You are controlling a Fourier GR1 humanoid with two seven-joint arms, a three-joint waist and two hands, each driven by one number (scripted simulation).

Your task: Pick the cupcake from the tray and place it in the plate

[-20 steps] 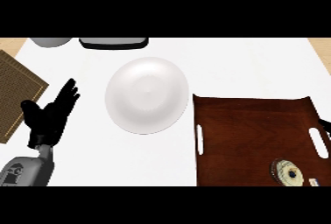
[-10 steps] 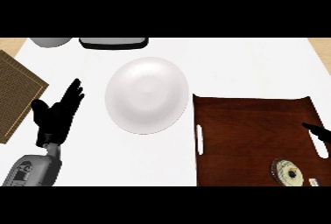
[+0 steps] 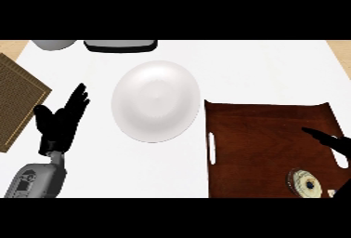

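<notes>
**Now: cupcake low on tray, right hand over tray's right side**

Seen steeply from above on a white counter [image 3: 274, 74]: round white plate [image 3: 157, 101], bare inside, lying near the middle, just left of a dark brown wooden tray with slotted handles [image 3: 267, 139]. Plate rim and tray's upper left corner nearly touching; cannot tell whether in contact.

Resting low on the tray, near its right side: small round cupcake with pale wrapper and dark centre [image 3: 306, 182], apart from both hands.

Entering from the right edge over the tray: black right hand [image 3: 330, 142], only partly shown, fingers stretched out toward the left, holding nothing, above and to the right of the cupcake.

Left of the plate, well apart from it: black left hand [image 3: 63, 122] on a grey forearm [image 3: 34, 180], fingers straight and spread, pointing up, resting open.

At the left edge: tan woven mat [image 3: 14, 100]. Along the top edge: grey rounded bowl [image 3: 53, 44] and dark rectangular appliance with pale rim [image 3: 120, 45].
</notes>
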